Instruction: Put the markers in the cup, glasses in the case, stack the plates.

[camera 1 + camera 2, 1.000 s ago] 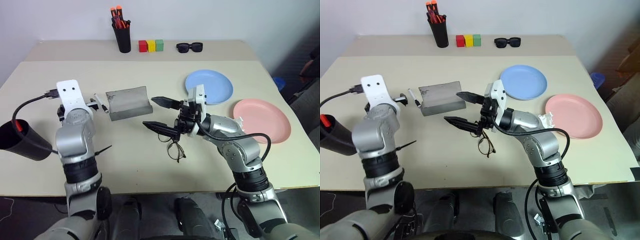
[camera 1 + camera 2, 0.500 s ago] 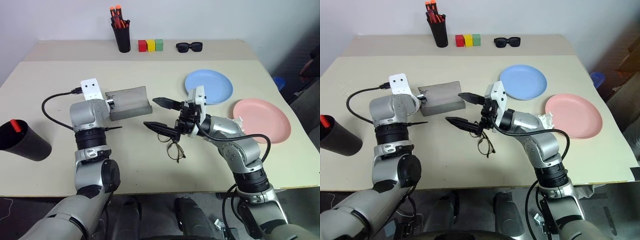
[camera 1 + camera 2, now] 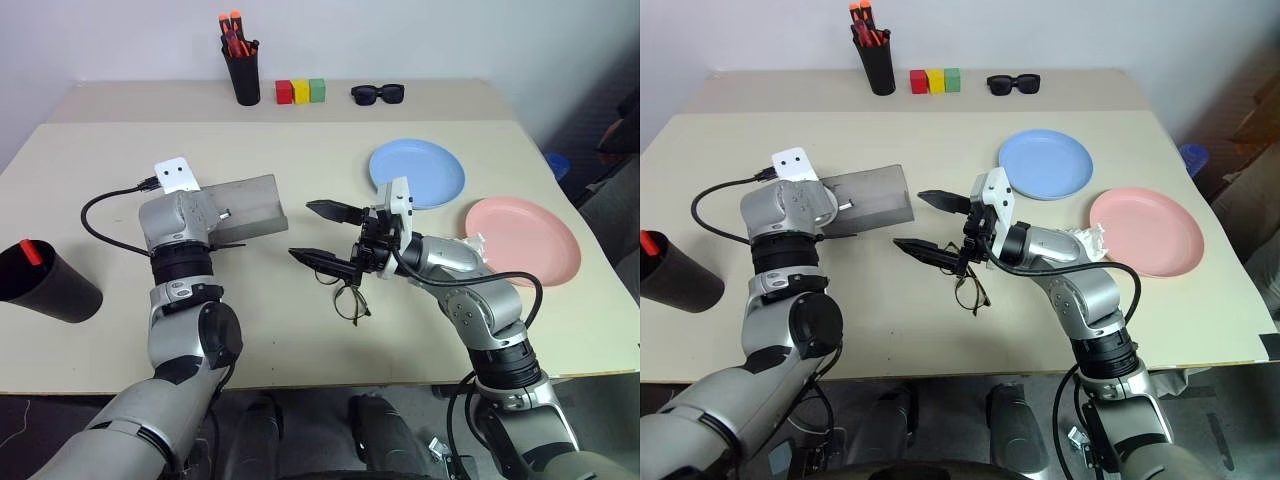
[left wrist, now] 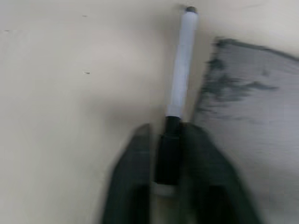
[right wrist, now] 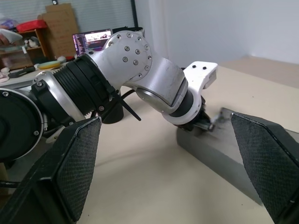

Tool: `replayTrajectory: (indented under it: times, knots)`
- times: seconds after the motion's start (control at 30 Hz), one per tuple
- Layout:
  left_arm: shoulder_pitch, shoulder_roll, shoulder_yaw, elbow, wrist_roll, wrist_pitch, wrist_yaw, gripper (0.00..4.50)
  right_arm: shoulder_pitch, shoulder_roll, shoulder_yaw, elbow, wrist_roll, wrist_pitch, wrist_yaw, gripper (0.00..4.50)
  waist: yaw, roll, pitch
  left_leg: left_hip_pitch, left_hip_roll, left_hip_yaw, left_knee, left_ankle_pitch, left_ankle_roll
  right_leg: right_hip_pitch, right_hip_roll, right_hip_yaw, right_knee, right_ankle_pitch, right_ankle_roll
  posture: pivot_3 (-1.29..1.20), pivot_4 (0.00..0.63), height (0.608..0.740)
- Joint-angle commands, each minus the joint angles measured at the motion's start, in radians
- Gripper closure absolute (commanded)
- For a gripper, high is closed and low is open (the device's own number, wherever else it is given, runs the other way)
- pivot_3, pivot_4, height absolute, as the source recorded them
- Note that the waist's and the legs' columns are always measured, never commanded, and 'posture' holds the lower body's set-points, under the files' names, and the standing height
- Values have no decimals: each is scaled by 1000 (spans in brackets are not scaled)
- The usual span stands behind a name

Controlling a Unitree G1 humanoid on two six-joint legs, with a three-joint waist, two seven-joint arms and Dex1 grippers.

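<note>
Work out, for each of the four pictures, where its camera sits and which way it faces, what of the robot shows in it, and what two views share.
Left and right eye views: on the head, looking down over the table; both arms show.
Left wrist view: along the left hand, shut on the white marker beside the case.
Right wrist view: between the right hand's open fingers, facing the left arm.
Shared: case and left hand, in the eye and wrist views.

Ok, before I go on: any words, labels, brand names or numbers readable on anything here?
None readable.
Laptop screen in the background: something is displayed, too small to read.
White marker, grey case, black cup, both plates: no print visible.
</note>
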Motion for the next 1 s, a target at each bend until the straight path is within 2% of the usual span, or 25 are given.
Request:
replayTrajectory:
  times: [0.03,0.17,0.3,0.47,0.7,0.9,1.0]
  knots:
    - [0,9,4,-19,-14,-22,17,4480,-4,-9,0,-41,1,-4,3,0,1,0,0,0,0,0,0,0,0,0,0,0,0,0,0,0,150,740]
    - [19,-4,-9,-82,-34,-115,9,4480,-10,-31,20,-26,-37,-1,0,0,3,0,0,0,0,0,0,0,-1,0,0,0,0,0,0,0,150,740]
    - [46,0,-23,-150,-63,-176,-35,4480,-26,-63,57,39,-152,-35,-33,0,3,0,0,0,0,0,0,1,-1,0,0,0,0,0,0,0,150,740]
    - [83,-5,-42,-215,-97,-163,-96,4480,-28,-69,65,86,-209,-68,-34,0,3,0,0,-1,0,0,0,1,-1,0,0,0,0,0,0,0,150,740]
    - [117,-3,-64,-255,-97,-131,-102,4480,-26,-54,68,95,-227,-82,-25,0,3,0,0,-1,0,0,0,1,-1,0,0,0,0,0,0,0,150,740]
    - [145,8,-131,-267,-78,-16,-136,4480,-25,-52,65,96,-230,-85,-21,0,3,0,0,-1,0,0,0,1,-1,0,0,0,0,0,0,0,150,740]
    - [151,3,-138,-270,-69,12,-125,3054,-26,-51,64,98,-231,-86,-21,0,3,0,0,-1,0,0,0,1,-1,0,0,0,0,0,0,0,150,740]
